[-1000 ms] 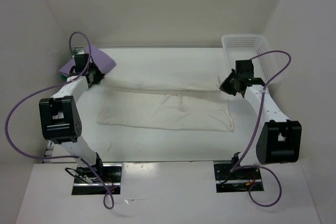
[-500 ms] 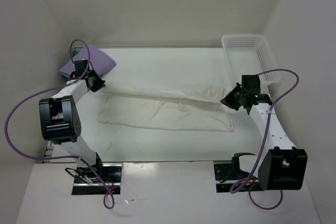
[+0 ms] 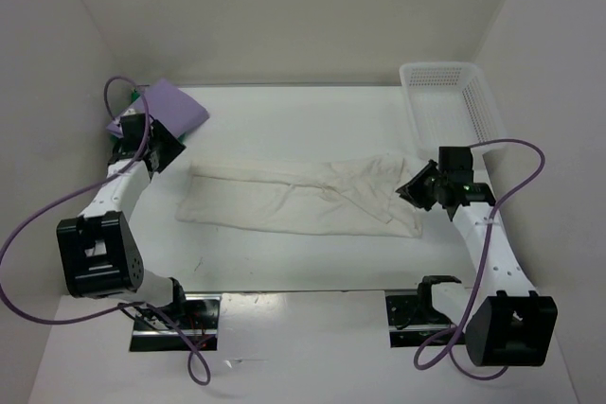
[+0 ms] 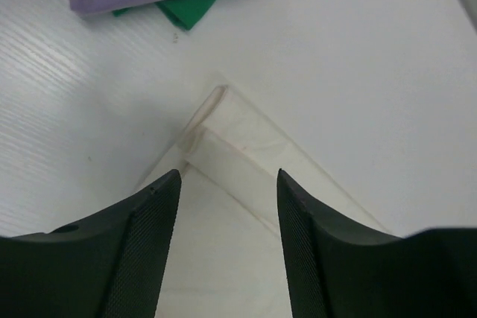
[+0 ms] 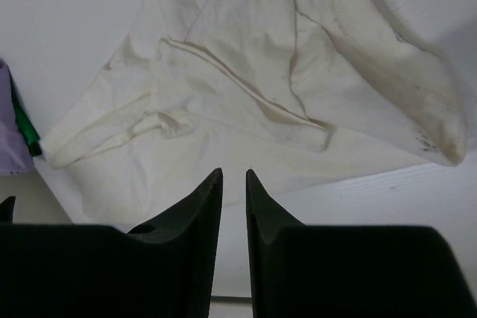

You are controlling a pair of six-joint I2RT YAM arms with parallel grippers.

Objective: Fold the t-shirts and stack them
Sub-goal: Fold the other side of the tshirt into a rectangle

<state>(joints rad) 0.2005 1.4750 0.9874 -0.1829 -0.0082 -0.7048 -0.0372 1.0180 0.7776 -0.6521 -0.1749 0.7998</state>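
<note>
- A white table between plain white walls, with a lattice basket at its far right corner.
- The cream t-shirt lies mid-table, folded into a long band. Its right end is rumpled, so I judge more folds are due.
- Beyond its left end, the lavender t-shirt sits folded on the green t-shirt.
- My left claw hangs over the cream shirt's left corner, jaws apart and empty.
- My right claw hovers at its right end, jaws slightly apart, gripping nothing.
- The green shirt is mostly hidden, so I cannot judge its fold.
</note>
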